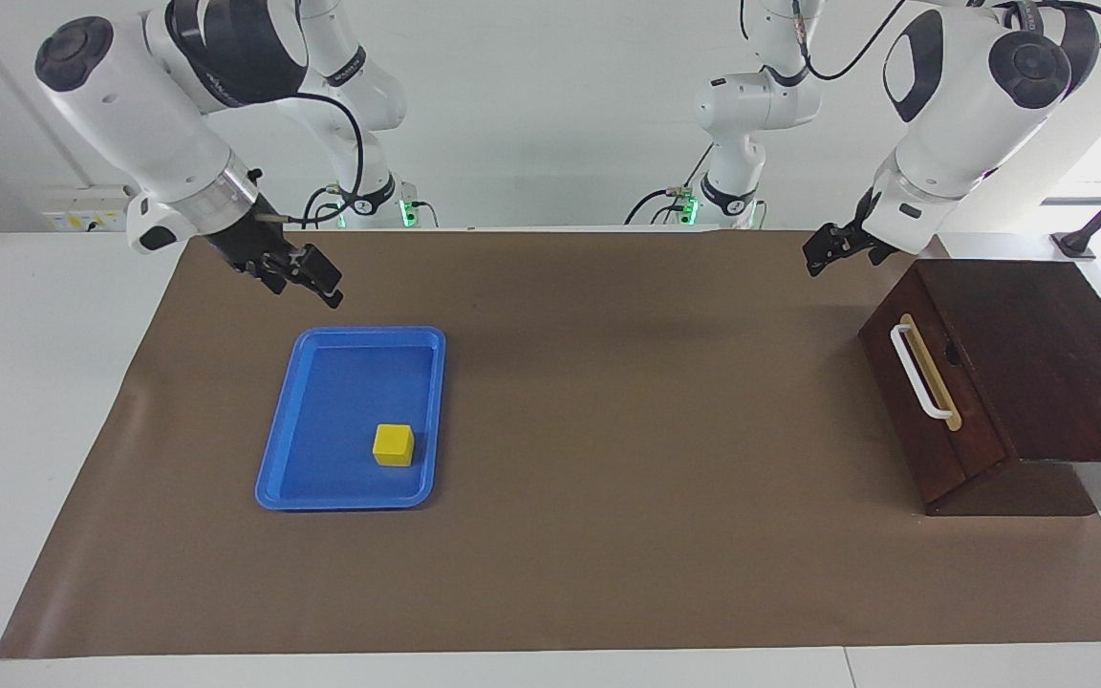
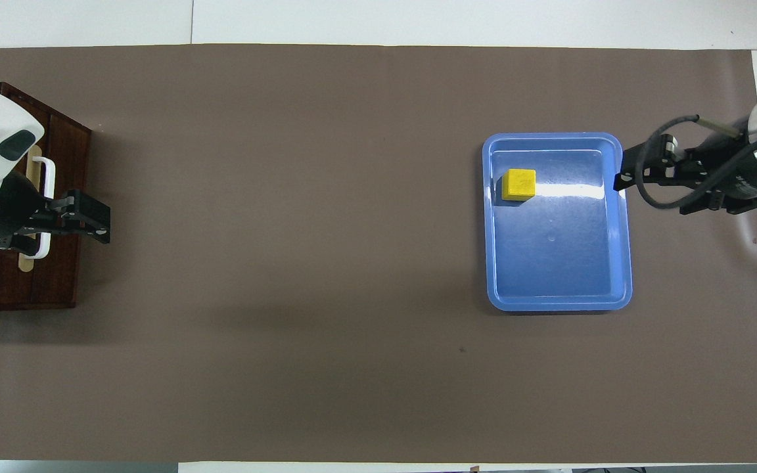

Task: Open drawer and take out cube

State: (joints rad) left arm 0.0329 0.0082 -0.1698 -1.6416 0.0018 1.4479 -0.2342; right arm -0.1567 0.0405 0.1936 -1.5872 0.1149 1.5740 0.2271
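Drawer [image 1: 933, 382] and cabinet [image 1: 1038, 344] were seen at the left arm's end of the worktop [image 1: 608, 535], the drawer pushed fully shut, its white bar handle [image 1: 918, 371] on a tan strip facing the middle of the brown mat. The cube [image 1: 394, 445] was found lying in the blue tray [image 1: 275, 449], toward the right arm's end, in the part of the tray farther from the robots. The left end effector [image 1: 832, 250] was held raised near the cabinet's corner; in the overhead view it was seen over the handle, but no contact was shown from the facing view. The right end effector [image 1: 307, 272] was held in the air just outside the tray's rim, nothing gripped. How far either set of fingers stood apart could not be told with any confidence.
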